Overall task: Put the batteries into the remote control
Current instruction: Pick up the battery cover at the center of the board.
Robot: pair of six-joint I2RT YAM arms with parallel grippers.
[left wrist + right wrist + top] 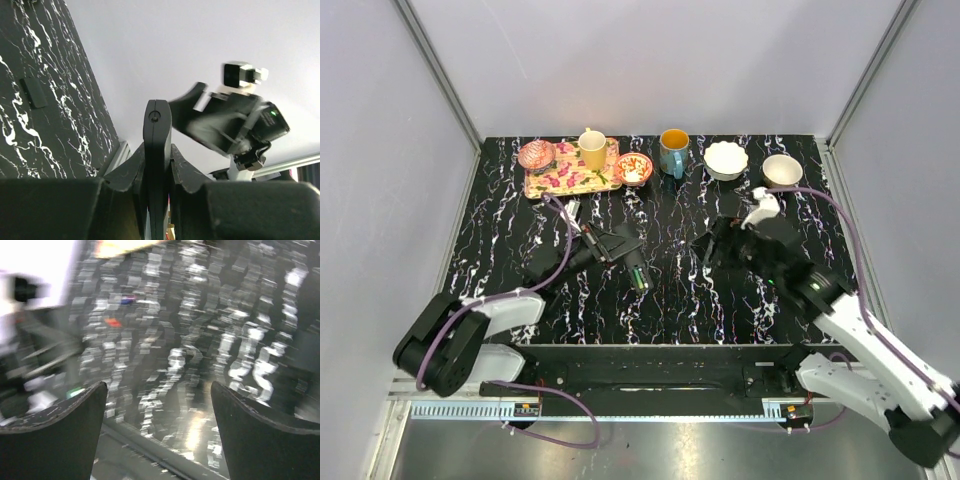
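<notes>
Nearest, left gripper (pixel 157 165) is clenched on the remote control (pixel 157 125), held edge-on and pointing to 12 o'clock in wrist view. Right gripper (pixel 159 390) is spread wide, empty, its view motion-blurred. Risk: right arm clips the remote & twists it in the pinch. Green patch, prob. the batteries (pixel 638 277), sits on the remote at 5 o'clock from left gripper.

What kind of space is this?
Probably an enclosed lab test cell: plain white panel walls, aluminium frame posts, and a black marbled table with a mug and bowl staged on it.
</notes>
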